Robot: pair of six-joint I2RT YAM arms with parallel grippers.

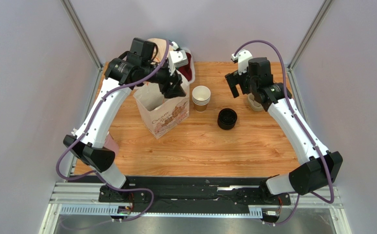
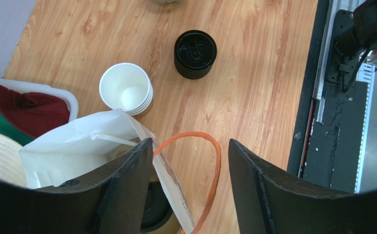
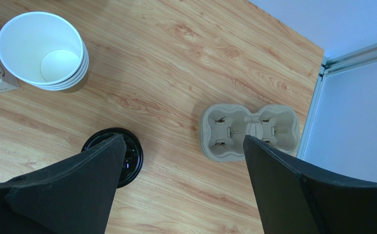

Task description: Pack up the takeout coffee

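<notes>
**Q:** Layout, biggest first?
**A:** Wooden table (image 1: 210, 151). On its left half a paper bag (image 1: 162, 112) stands upright with its mouth open. Behind the bag is a white tub (image 2: 53, 92) holding a dark red cloth (image 2: 34, 109). My left arm reaches over the bag. My right arm hangs over the table's right half.

**Q:** Left pincer?
**A:** My left pincer (image 2: 190, 142) is at the bag's mouth, jaws apart with a clear gap, gripping nothing. One finger (image 2: 122, 190) is over the opening and the other is outside it. The bag's wall and its orange handle (image 2: 218, 161) pass through the gap. I cannot tell whether either finger touches the paper.

**Q:** Right pincer?
**A:** My right pincer (image 3: 184, 139) is spread wide and empty, above the table.

**Q:** Smaller items?
**A:** A two-well cardboard cup carrier (image 3: 249, 127) lies near the right edge. A stack of paper cups (image 2: 126, 90), white inside, stands just beside the bag. A stack of black lids (image 2: 195, 53) sits apart from the cups, nearer my bases.

**Q:** The coffee?
**A:** The coffee cup (image 2: 157, 209) is low inside the bag, below my left finger. Its black lid and a bit of brown side show. The finger hides the rest.
</notes>
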